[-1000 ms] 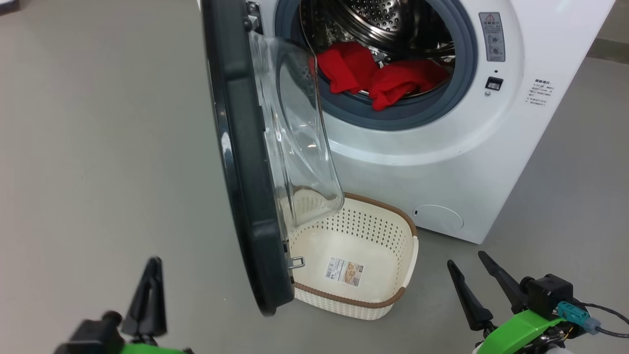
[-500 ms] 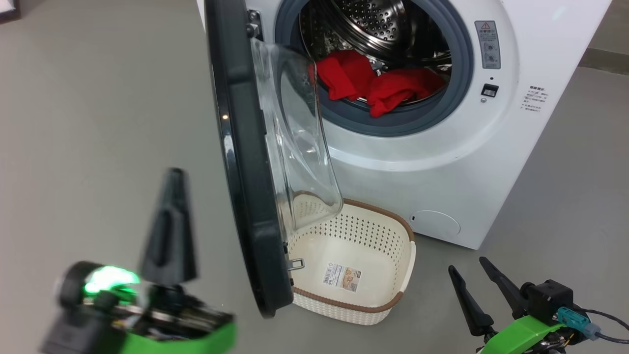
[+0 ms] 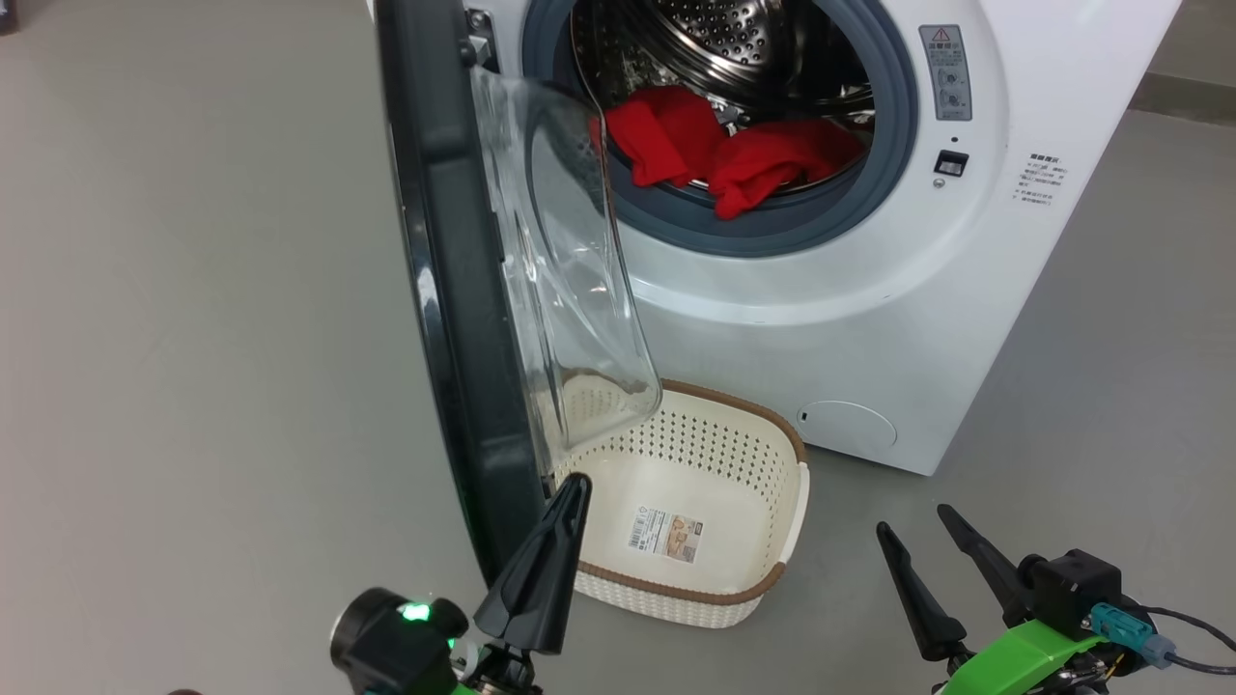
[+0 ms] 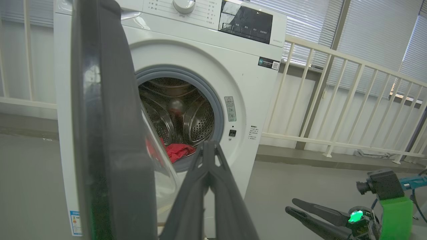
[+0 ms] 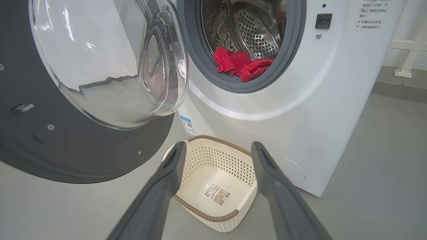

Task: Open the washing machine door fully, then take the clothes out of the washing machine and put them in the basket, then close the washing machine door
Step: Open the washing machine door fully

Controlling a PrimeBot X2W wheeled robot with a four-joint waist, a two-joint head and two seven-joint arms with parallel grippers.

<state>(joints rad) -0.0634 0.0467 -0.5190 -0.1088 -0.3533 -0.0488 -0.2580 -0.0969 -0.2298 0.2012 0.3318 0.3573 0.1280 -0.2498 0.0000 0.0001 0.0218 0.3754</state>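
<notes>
Tip of the left gripper (image 3: 570, 494) — pinched together, empty — just beside the lower rim of the washing machine door (image 3: 449, 290).
The door stands upright to the tip's left, nearer the left arm; the right gripper (image 3: 914, 521) is wide. The right wrist view gives the door's glass inner face, the head view its edge; the clothes (image 3: 734, 159) lie in the drum (image 3: 744, 39).

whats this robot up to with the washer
A two-armed robot is working at a washing machine. Its left pincer, shut, sits by the lower edge of the open door; contact is unclear. The right pincer hangs open off to the side. The red clothes lie in the drum, and the basket on the floor holds none yet.
</notes>
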